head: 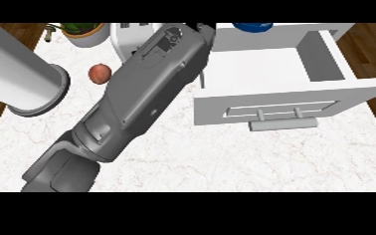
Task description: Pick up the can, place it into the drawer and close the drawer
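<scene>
The white drawer stands pulled open at the right, with its bar handle toward me. The part of its floor that shows is bare. A blue rounded thing peeks in at the upper edge, by the drawer's far end; I cannot tell whether it is the can. My left forearm runs from the lower left up to the top middle. Only a black sliver of my left hand shows there, next to the drawer's far left corner. My right hand is out of sight.
A red apple lies just left of the forearm. A tall white cylinder stands at the left edge. A potted plant and a white appliance sit along the back. Marble counter stretches in front of the drawer.
</scene>
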